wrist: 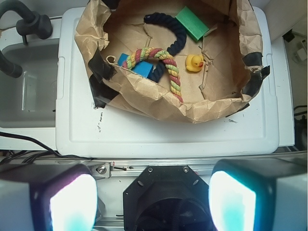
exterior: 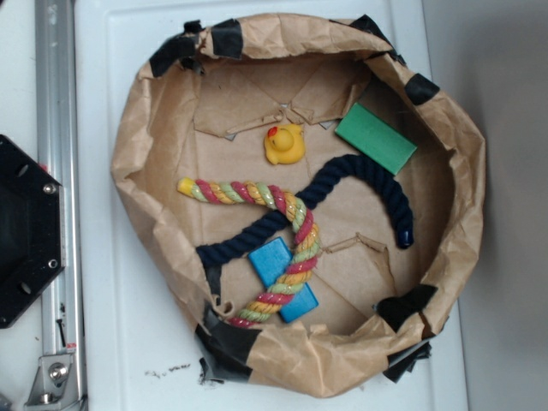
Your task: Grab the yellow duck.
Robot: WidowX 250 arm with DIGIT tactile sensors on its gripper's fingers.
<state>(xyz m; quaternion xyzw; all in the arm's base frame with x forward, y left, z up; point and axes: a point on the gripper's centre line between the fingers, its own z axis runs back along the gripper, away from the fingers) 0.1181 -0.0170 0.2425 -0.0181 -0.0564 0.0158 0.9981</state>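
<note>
Hand [wrist: 153, 202] fingers are held apart, well short of the yellow duck [wrist: 194, 62]; approach toward twelve o'clock and descent are judged pending.

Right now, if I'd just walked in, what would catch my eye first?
Probably the crumpled brown paper basin taped onto a white tabletop. Inside, a yellow duck sits near the middle, with a braided rope crossing a dark blue rope. A green block and blue block lie nearby.
</note>
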